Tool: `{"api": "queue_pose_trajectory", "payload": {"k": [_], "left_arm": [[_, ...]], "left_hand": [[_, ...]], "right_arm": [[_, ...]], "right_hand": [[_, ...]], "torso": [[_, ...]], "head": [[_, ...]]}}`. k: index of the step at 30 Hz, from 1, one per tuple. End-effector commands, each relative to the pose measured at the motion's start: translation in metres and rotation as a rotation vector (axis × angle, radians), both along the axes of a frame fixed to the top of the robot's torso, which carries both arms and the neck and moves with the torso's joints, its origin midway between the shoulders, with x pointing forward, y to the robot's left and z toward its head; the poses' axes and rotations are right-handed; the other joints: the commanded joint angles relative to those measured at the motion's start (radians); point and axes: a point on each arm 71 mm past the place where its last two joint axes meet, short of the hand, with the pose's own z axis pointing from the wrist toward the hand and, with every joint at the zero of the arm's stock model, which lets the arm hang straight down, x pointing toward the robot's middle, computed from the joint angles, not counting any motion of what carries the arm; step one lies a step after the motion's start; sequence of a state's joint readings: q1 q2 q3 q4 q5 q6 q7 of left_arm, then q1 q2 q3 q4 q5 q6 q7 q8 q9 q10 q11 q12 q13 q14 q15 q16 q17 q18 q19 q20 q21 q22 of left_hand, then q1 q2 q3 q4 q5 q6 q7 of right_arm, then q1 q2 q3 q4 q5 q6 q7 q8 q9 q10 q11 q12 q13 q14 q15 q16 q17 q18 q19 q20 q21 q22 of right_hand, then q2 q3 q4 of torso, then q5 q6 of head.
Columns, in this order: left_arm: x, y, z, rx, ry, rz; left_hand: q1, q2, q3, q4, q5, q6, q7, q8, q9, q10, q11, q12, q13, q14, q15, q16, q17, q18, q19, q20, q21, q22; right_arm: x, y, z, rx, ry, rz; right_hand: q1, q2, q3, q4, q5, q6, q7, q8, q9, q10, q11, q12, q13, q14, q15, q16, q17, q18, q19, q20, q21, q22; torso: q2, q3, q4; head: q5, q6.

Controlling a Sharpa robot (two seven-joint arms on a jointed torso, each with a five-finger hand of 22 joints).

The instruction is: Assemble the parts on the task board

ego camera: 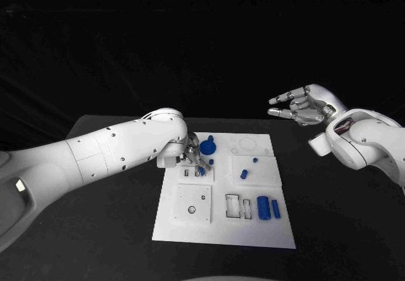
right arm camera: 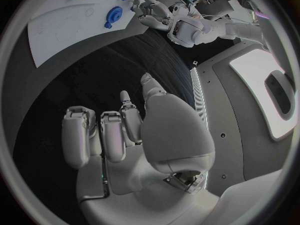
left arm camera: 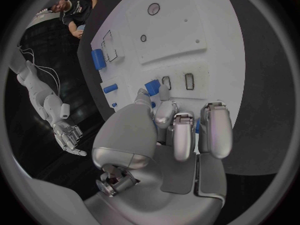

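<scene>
White board: the board (ego camera: 223, 228) lay in the middle of the black bench (ego camera: 101, 234), long side running away from the robot.
Left hand: the left hand (ego camera: 193, 157) was low over the board's far left part, beside two small slots (left arm camera: 177, 81); its fingers (left arm camera: 181, 135) were curled close together, thumb and one fingertip meeting at a small blue part (left arm camera: 152, 87). It appeared to pinch that part, though the contact was partly hidden.
Right hand: the right hand (ego camera: 304, 105) hung raised off the board's far right corner, well apart from it, fingers (right arm camera: 103, 135) loosely bent and spread, holding nothing.
Gear: a blue gear (ego camera: 208, 144) stood on the board's far edge, just beside the left hand.
Pegs: a short blue peg (ego camera: 244, 173) and a tiny blue piece (ego camera: 254, 158) lay mid-board on the right.
Cylinders: two blue cylinders (ego camera: 268, 207) lay side by side near the board's right edge, next to a rectangular frame (ego camera: 237, 206).
Plate: a square plate with a hole (ego camera: 193, 204) sat on the board's near left.
</scene>
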State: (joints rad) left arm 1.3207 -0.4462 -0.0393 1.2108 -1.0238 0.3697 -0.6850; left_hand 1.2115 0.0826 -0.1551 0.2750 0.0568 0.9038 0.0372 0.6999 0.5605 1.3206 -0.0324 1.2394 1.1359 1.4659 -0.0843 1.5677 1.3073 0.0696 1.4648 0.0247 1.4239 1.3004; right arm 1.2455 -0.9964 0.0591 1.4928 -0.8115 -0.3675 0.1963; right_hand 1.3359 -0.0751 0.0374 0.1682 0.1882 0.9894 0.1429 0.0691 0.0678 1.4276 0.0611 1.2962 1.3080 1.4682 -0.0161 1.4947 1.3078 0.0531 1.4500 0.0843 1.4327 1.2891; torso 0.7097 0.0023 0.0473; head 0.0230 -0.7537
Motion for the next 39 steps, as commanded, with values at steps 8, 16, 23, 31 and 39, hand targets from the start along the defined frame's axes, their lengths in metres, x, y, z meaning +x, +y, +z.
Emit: {"api": "queue_pose_trajectory", "payload": {"k": [8, 16, 23, 31, 39], "left_arm": [[-0.001, -0.002, -0.001, -0.009, 0.022, -0.004], [-0.004, -0.004, -0.001, -0.037, 0.042, 0.000], [-0.005, -0.005, -0.001, -0.065, 0.029, 0.016], [-0.004, 0.000, 0.000, -0.100, -0.004, 0.051], [-0.007, 0.007, -0.001, -0.142, -0.021, 0.082]], "left_hand": [[0.127, 0.023, 0.125, -0.052, 0.037, -0.024, -0.009, -0.006, 0.014, 0.001, -0.008, 0.001, 0.000, 0.105, -0.015, 0.003, 0.263, -0.017, 0.028, -0.014, 0.004, 0.003], [0.235, -0.025, 0.333, -0.128, 0.132, -0.045, -0.002, -0.038, 0.013, -0.010, -0.005, -0.021, -0.011, 0.105, -0.015, 0.003, 0.263, -0.018, 0.027, -0.018, 0.003, 0.005], [0.127, -0.167, 0.660, -0.138, 0.139, -0.038, 0.008, -0.032, 0.051, 0.001, 0.000, -0.029, -0.017, 0.105, -0.007, 0.003, 0.263, -0.018, 0.026, -0.007, 0.001, 0.008], [0.084, -0.193, 0.737, -0.161, 0.135, -0.039, 0.005, -0.023, 0.070, 0.006, 0.002, -0.027, -0.014, 0.105, -0.007, 0.003, 0.263, -0.018, 0.027, -0.008, 0.002, 0.011], [0.065, -0.198, 0.750, -0.162, 0.134, -0.037, 0.004, -0.021, 0.076, 0.007, 0.001, -0.027, -0.015, 0.105, -0.008, 0.003, 0.263, -0.018, 0.027, -0.008, 0.001, 0.011]], "right_arm": [[0.000, 0.002, -0.001, -0.012, 0.006, 0.015], [0.000, 0.002, -0.001, -0.015, 0.008, 0.016], [0.001, 0.002, -0.002, -0.015, 0.008, 0.018], [0.001, 0.003, -0.002, -0.017, 0.011, 0.021], [-0.002, 0.010, -0.004, -0.061, 0.007, 0.055]], "right_hand": [[0.006, 0.003, -0.006, -0.001, 0.005, 0.001, 0.002, 0.001, 0.001, -0.007, -0.003, -0.004, 0.077, 0.070, -0.002, -0.006, 0.126, 0.007, -0.005, 0.001, -0.006, 0.000], [0.007, 0.004, -0.006, -0.002, 0.006, 0.001, 0.002, 0.001, 0.001, -0.007, -0.003, -0.004, 0.077, 0.070, -0.002, -0.006, 0.126, 0.007, -0.005, 0.001, -0.006, 0.000], [0.007, 0.004, -0.007, -0.002, 0.007, 0.002, 0.002, 0.001, 0.001, -0.006, -0.003, -0.003, 0.077, 0.070, -0.002, -0.005, 0.127, 0.007, -0.005, 0.001, -0.006, 0.001], [0.007, 0.004, -0.007, -0.002, 0.007, 0.002, 0.002, 0.001, 0.001, -0.006, -0.003, -0.002, 0.078, 0.070, -0.002, -0.005, 0.127, 0.007, -0.005, 0.001, -0.006, 0.001], [0.048, 0.019, 0.007, -0.033, 0.010, 0.012, 0.000, 0.005, 0.002, -0.003, -0.006, 0.002, 0.079, 0.072, -0.005, -0.004, 0.131, 0.007, -0.002, -0.001, -0.006, 0.003]], "torso": [[0.000, 0.0003, -0.0002], [0.000, 0.0006, 0.0006], [0.000, 0.0002, 0.0006], [0.000, 0.0005, 0.0000], [0.000, -0.0013, 0.0004]], "head": [[0.001, -0.003], [0.001, -0.007], [0.001, -0.007], [0.002, -0.005], [0.000, -0.005]]}}
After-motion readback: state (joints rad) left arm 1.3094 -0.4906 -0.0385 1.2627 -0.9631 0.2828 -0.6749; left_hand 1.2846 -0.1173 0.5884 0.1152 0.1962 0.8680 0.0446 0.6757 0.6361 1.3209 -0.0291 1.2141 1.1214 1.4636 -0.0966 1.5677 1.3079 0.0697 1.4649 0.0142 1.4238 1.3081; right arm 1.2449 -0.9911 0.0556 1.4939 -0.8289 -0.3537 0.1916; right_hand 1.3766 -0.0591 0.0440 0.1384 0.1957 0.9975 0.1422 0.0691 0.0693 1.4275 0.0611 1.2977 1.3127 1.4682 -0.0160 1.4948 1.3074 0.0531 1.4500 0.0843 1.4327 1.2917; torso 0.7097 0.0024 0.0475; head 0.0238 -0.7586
